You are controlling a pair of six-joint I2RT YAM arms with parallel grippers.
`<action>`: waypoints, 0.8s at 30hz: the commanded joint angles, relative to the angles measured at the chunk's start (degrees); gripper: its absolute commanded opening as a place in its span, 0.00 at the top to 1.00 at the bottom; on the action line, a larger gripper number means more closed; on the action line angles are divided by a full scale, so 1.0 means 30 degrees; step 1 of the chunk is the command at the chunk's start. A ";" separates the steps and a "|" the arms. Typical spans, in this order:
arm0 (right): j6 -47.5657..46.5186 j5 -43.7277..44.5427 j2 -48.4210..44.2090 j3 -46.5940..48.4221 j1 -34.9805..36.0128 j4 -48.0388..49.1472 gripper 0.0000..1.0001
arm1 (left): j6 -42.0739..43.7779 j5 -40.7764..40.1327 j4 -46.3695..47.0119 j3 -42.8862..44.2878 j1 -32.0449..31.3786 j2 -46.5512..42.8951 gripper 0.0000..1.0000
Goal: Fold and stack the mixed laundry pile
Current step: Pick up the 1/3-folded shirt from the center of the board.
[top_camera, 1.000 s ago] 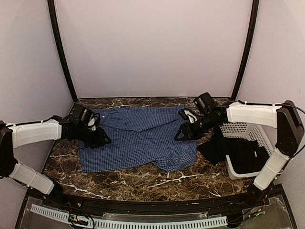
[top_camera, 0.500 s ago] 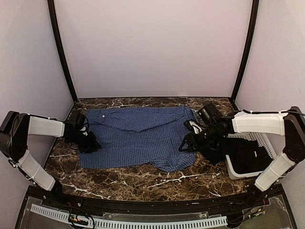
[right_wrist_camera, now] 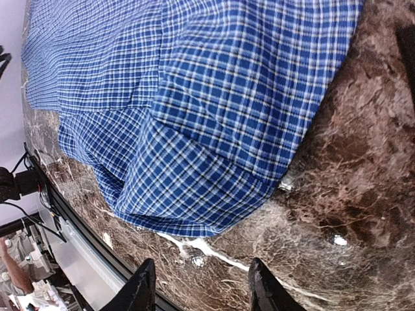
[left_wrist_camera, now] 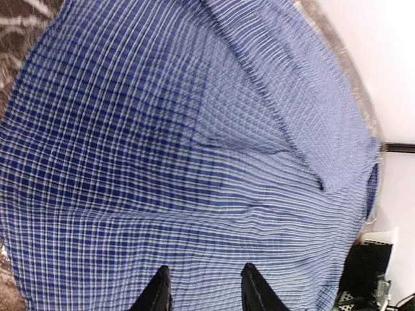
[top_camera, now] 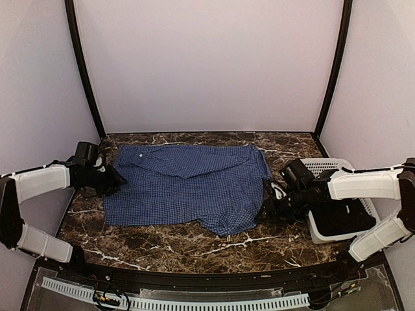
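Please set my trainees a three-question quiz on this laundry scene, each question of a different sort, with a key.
1. True or false: the right fingers are clamped on the checked shirt.
2. Where does the black garment lie? A: in the white basket. B: on top of the shirt. C: between the left arm's tips.
3. Fill the gap: in the top view, the left fingers sit at the shirt's ___ edge.

Key: 1 false, they stand apart over the bare marble table; 2 A; 3 left.
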 commanded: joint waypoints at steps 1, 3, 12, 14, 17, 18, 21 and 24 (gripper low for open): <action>0.1566 -0.0361 0.0743 -0.0737 0.0651 0.2600 0.56 | -0.0487 -0.0787 -0.2640 -0.0559 0.0103 -0.3970 0.63; 0.1774 -0.0268 0.1384 -0.0811 0.0964 0.3154 0.56 | -0.1256 -0.1246 -0.3831 -0.0947 0.0144 -0.5126 0.63; 0.2278 0.0330 0.2308 -0.1412 0.1241 0.5139 0.63 | -0.5716 -0.1667 -0.5803 -0.4042 0.0146 -1.0104 0.60; 0.2343 0.0416 0.2421 -0.1542 0.1241 0.5681 0.68 | -0.6370 -0.2293 -0.6461 -0.4257 0.0142 -1.1027 0.59; 0.2376 0.0698 0.2705 -0.1531 0.1241 0.6073 0.75 | -0.7193 -0.3084 -0.7119 -0.4572 0.0128 -1.1802 0.59; 0.2306 0.0799 0.2801 -0.1520 0.1234 0.6149 0.77 | -0.7485 -0.3355 -0.7496 -0.4614 0.0141 -1.1767 0.59; 0.2311 0.0734 0.2910 -0.1508 0.1241 0.6315 0.94 | -0.7931 -0.3544 -0.8072 -0.4748 0.0147 -1.0990 0.59; 0.2299 0.0847 0.2499 -0.1363 0.1241 0.5968 1.00 | -0.8340 -0.3852 -0.8570 -0.4709 0.0153 -1.0104 0.61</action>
